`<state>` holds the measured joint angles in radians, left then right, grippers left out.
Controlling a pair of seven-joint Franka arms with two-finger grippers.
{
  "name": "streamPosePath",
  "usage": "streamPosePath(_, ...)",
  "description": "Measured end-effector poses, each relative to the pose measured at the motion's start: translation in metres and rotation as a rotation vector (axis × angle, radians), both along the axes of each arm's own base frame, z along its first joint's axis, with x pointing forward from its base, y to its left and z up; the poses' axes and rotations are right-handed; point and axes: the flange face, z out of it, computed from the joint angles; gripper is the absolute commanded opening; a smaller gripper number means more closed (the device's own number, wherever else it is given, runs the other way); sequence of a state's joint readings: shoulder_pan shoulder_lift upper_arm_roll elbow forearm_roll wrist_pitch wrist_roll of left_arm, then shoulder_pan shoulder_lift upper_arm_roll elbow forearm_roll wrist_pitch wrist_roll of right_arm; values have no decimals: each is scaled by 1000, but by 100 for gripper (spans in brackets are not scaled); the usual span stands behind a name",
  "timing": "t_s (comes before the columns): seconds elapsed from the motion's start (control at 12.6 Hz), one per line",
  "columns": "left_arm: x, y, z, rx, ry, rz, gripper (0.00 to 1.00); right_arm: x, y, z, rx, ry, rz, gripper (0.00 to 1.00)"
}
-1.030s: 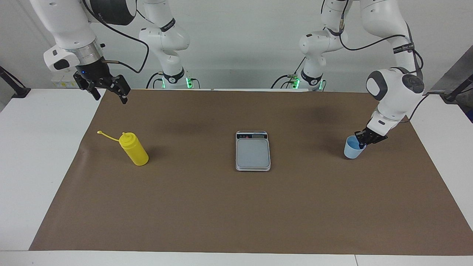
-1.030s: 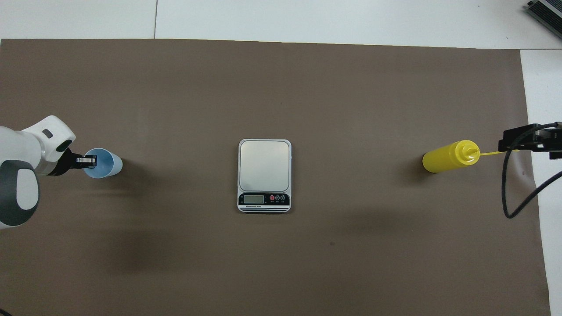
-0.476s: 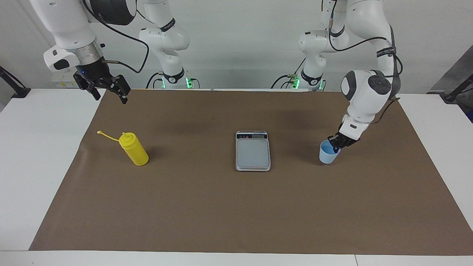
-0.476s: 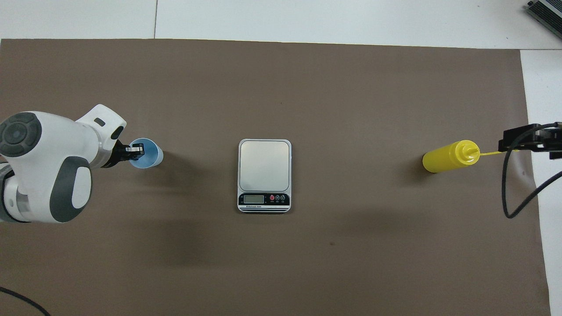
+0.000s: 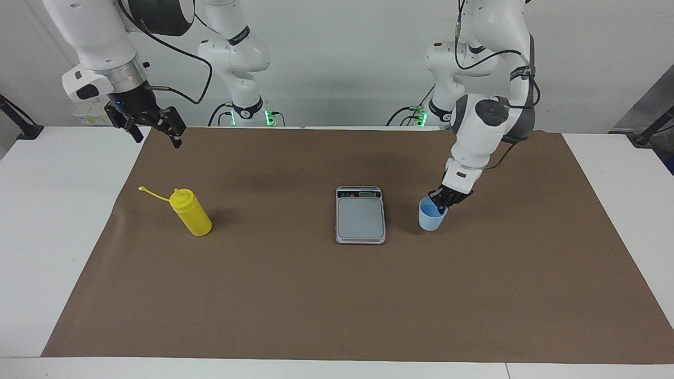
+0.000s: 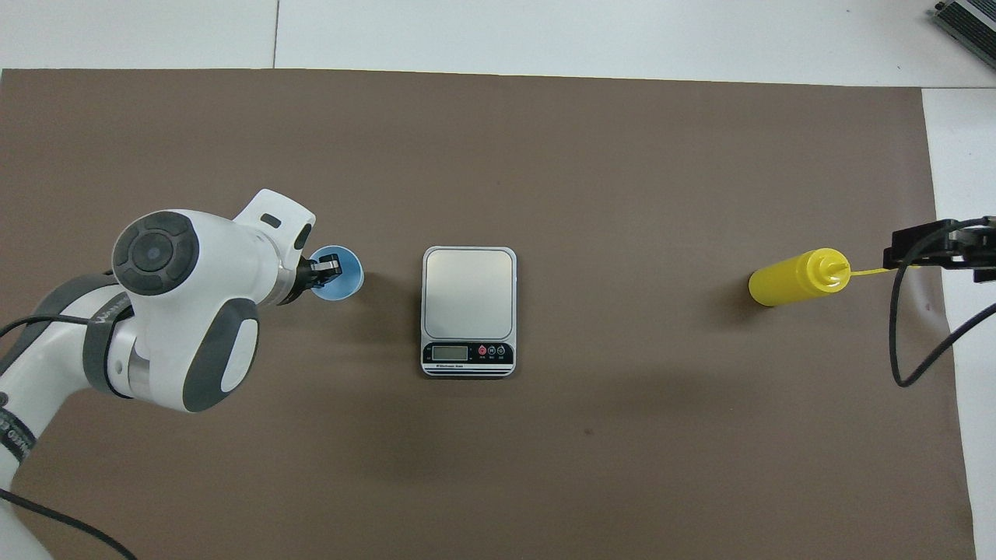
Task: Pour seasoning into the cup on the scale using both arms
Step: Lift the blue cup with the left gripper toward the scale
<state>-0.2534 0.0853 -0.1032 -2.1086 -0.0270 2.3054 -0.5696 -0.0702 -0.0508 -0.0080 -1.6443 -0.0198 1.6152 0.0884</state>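
**Holding the cup beside the scale, nothing poured yet**

My right gripper (image 5: 156,138) hangs over the edge of the brown paper mat (image 5: 316,295) at the right arm's end of the table. Its two black fingers are spread wide and hold nothing. That arm waits, wrist bent down and forward.

Below it, and well apart from it, the bright yellow plastic squeeze bottle (image 5: 192,213) stands on the mat with its thin cap strap trailing outward. It is untouched, so the seasoning half of the job is all ahead of me.

In the middle of the mat sits the small flat silver-grey kitchen scale (image 5: 360,216). Its display strip is on the edge nearest the robots and its plate is bare.

Just beside the scale, toward the left arm's end, is the small light blue plastic cup (image 5: 432,220). My left gripper (image 5: 441,202) is pinched on its rim, one finger inside and one outside. The left arm reaches down steeply from above with its forearm tilted toward the scale. I cannot tell whether the cup's base is clear of the mat.

By my reckoning I am early on. The cup must go onto the plate, then the bottle must be picked up and tipped.
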Motion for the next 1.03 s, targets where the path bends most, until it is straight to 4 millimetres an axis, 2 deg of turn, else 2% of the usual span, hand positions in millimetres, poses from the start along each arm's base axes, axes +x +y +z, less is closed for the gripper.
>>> streamPosePath(0.4, -2, -66, 4, -32, -6, 62, 5, 0, 0, 0, 0, 1, 0, 100)
streamPosePath(0.63, 5, -92, 3, -43, -1, 73, 4, 0, 0, 0, 0, 1, 0, 100)
streamPosePath(0.87, 4, -114, 14, -51, 46, 71, 3, 0, 0, 0, 0, 1, 0, 100)
streamPosePath(1.03, 0, -131, 13, -51, 76, 69, 3, 0, 0, 0, 0, 1, 0, 100)
